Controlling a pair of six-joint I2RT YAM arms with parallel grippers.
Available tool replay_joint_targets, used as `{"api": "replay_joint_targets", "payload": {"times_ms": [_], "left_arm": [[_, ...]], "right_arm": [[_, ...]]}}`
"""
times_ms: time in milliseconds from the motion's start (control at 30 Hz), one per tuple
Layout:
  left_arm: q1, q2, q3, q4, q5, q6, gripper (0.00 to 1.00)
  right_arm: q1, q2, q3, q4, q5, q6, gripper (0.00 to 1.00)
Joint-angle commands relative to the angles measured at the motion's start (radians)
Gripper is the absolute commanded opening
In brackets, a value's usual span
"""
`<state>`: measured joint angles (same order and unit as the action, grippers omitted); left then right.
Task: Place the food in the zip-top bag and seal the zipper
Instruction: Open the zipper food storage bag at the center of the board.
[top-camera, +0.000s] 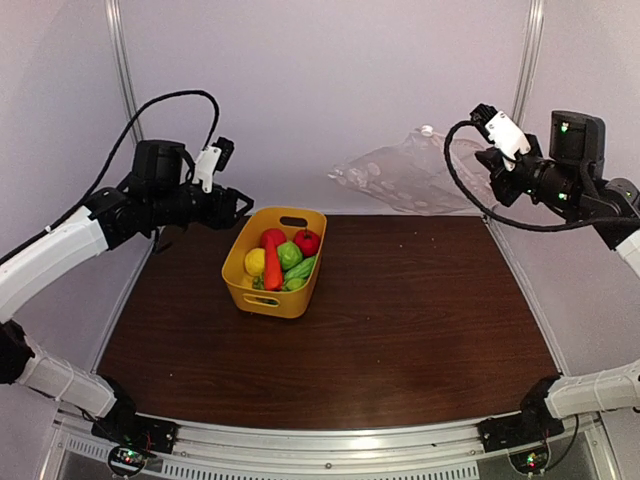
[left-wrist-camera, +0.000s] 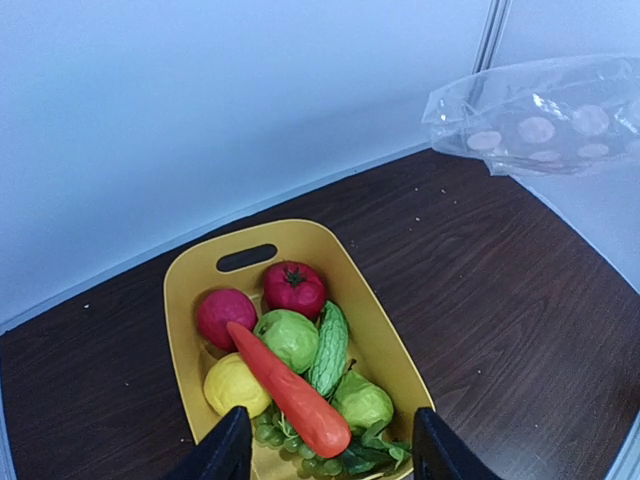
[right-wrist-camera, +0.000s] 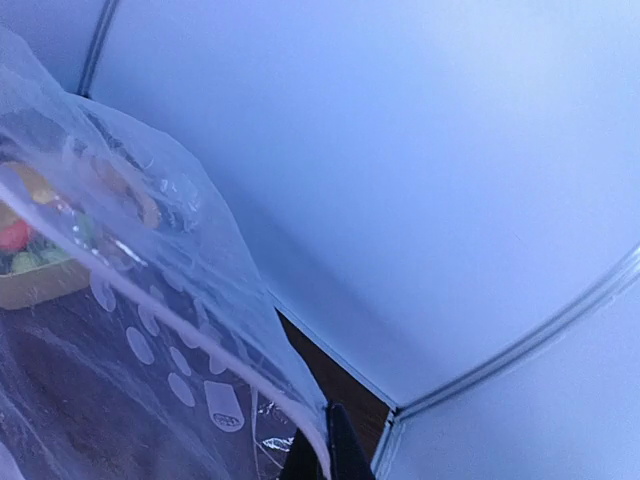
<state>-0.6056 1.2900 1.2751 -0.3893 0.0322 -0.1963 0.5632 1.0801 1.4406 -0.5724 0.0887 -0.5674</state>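
Note:
The food lies in a yellow basket (top-camera: 243, 262): a carrot (left-wrist-camera: 290, 390), a tomato (left-wrist-camera: 293, 288), a red round fruit (left-wrist-camera: 224, 315), a yellow one (left-wrist-camera: 234, 384), green fruits (left-wrist-camera: 289, 337) and a cucumber (left-wrist-camera: 329, 349). My left gripper (left-wrist-camera: 328, 455) is open, hovering above the basket's near end. My right gripper (right-wrist-camera: 327, 460) is shut on the zipper edge (right-wrist-camera: 250, 385) of the clear dotted zip-top bag (top-camera: 400, 175), holding it in the air over the table's far right corner. The bag also shows in the left wrist view (left-wrist-camera: 545, 120).
The dark brown table (top-camera: 400, 320) is bounded by white walls at the back and sides, with a metal post (top-camera: 527, 60) at the far right corner. Grapes and leaves (left-wrist-camera: 345, 462) lie at the basket's near end.

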Motion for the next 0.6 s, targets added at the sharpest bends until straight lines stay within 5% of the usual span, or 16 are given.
{"api": "replay_joint_targets", "payload": {"times_ms": [0, 367, 567], "left_arm": [[-0.022, 0.092, 0.046, 0.056, 0.077, -0.002, 0.55], [-0.053, 0.312, 0.178, -0.038, 0.019, -0.197, 0.55], [-0.133, 0.323, 0.043, 0.211, 0.178, -0.292, 0.56]], "right_arm": [[-0.044, 0.053, -0.076, 0.046, 0.263, 0.056, 0.0], [0.079, 0.323, -0.251, -0.037, -0.189, 0.206, 0.0], [0.078, 0.417, -0.144, -0.043, -0.217, 0.285, 0.0]]}}
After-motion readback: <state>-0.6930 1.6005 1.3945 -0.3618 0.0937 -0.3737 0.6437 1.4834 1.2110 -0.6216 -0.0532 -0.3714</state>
